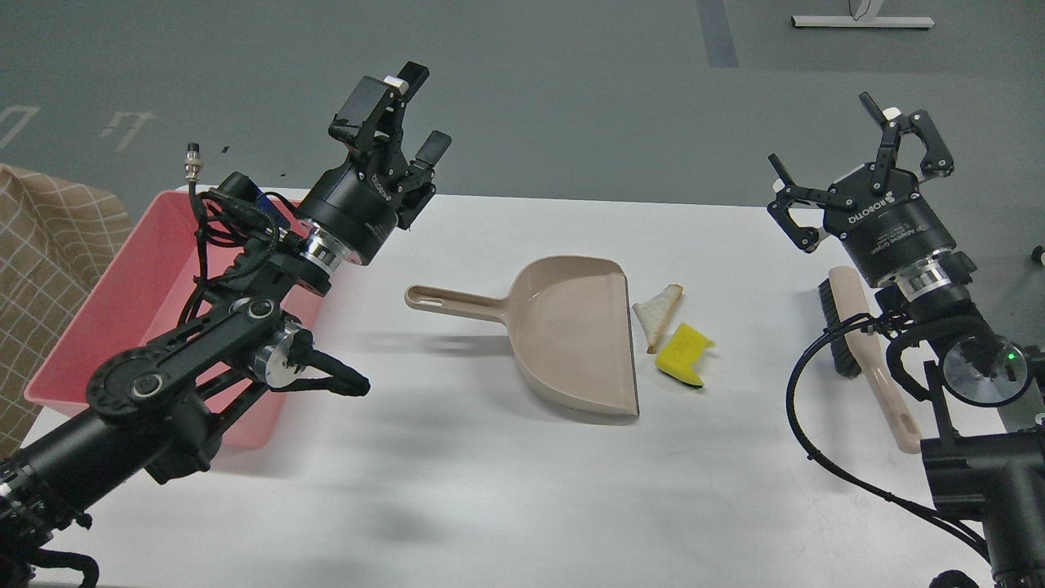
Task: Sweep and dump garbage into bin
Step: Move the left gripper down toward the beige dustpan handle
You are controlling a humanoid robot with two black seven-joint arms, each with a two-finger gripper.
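Note:
The garbage lies on the white table just right of the dustpan's open lip: a white bread piece with brown crust (658, 314) and a yellow sponge chunk with dark green backing (684, 354). The beige dustpan (571, 335) rests flat, handle pointing left. The pink bin (122, 302) sits at the left edge, partly hidden by my left arm. My left gripper (406, 114) hangs open in the air above the bin's far right corner, holding nothing. My right gripper (857, 155) is open and empty, raised above the brush at the right.
A beige-handled brush with black bristles (865, 347) lies under my right arm near the table's right edge. A checked cloth (41, 269) sits left of the bin. Grey floor lies beyond the table's far edge.

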